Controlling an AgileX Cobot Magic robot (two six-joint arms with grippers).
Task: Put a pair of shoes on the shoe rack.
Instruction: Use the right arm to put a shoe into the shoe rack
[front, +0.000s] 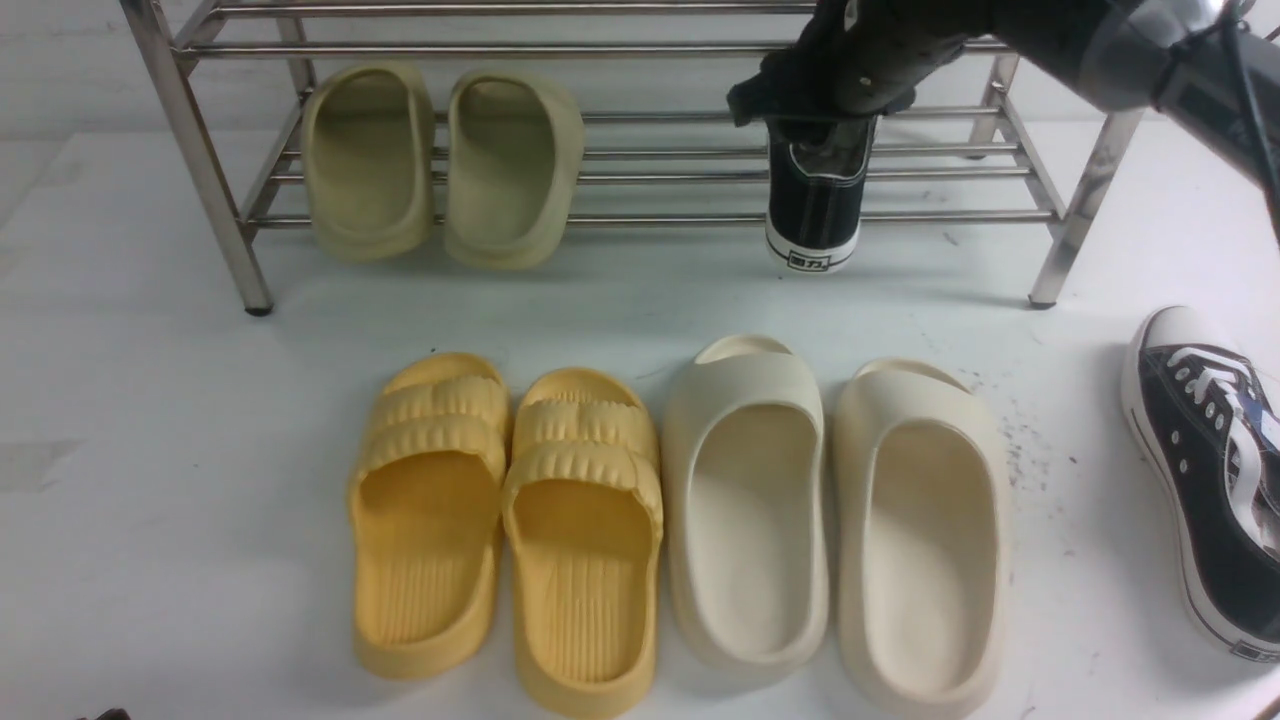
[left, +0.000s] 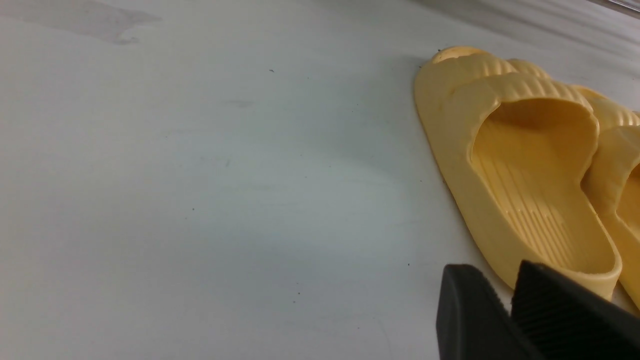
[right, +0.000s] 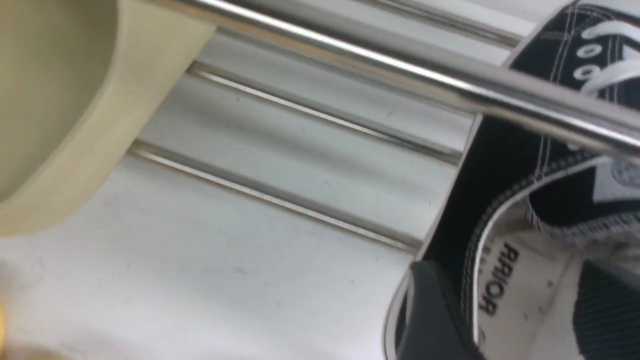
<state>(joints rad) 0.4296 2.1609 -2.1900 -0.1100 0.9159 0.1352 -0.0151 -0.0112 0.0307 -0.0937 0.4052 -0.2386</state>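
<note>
1. Location of task items: the racked sneaker (front: 812, 215) sits on the lower tier of the shoe rack (front: 660, 218), at 1 o'clock in the front view. Its toe points inward and its heel overhangs the front bar. The loose sneaker (front: 1215, 480) lies on the table (front: 150, 500) at 4 o'clock, partly cut off by the frame edge and not yet racked.
2. The right gripper (front: 822, 125) hangs over the racked sneaker's heel. In the right wrist view its fingers stand wide apart, one outside the heel wall and the other apparently over the insole. There is no pinch on the canvas.
3. The left gripper (left: 507, 272) sits low over bare table near the yellow slippers (front: 580, 540). Its fingers are close together with a slim gap, and it holds nothing.
4. Handling, as a judgement: each sneaker looks light. The canvas upper is soft and will fold under pressure, while the rubber sole is stiff and grippy. Loose laces could snag.
5. Recommended hold: across the heel collar, one finger inside and one outside, where the stitched rim gives firmness.
6. Edges: an upper rack bar runs directly above the racked sneaker, so withdrawal likely needs to go toward 6 o'clock before lifting. The rack's right front leg stands at 3 o'clock of that sneaker. The heel overhang could let the shoe tip.
7. Open room: bare bars lie on both sides of the racked sneaker, with the wider stretch toward the olive slides (front: 510, 170) at 11 o'clock. The cream slides (front: 745, 510) at 5 o'clock lie near the loose sneaker and narrow the approach from its 9 o'clock side.
</note>
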